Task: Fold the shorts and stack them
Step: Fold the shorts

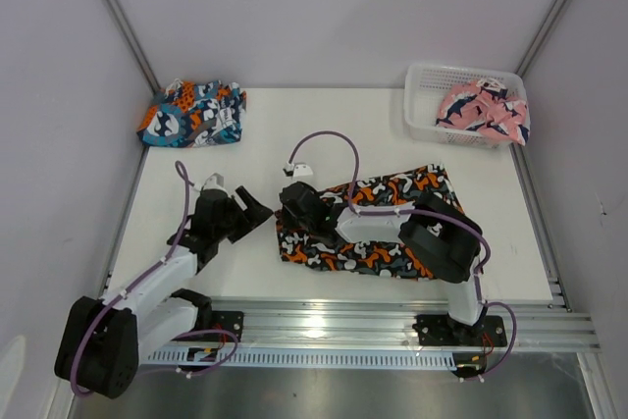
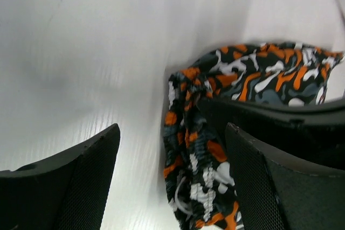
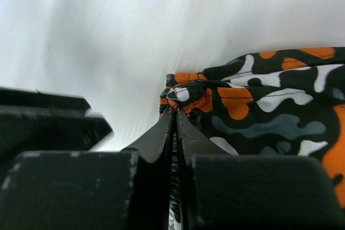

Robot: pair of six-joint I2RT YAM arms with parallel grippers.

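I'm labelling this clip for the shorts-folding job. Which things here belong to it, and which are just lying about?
Part of the job:
- camouflage shorts, spread mid-table
- blue-teal-orange shorts, bunched at the back left
- pink shorts, piled in the basket

Lying about:
- white mesh basket, back right, only a holder for the pink pair

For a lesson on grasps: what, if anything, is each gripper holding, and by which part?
The right gripper is shut on the camouflage shorts, pinching a corner at the end nearest the left gripper, which is open and holds nothing.
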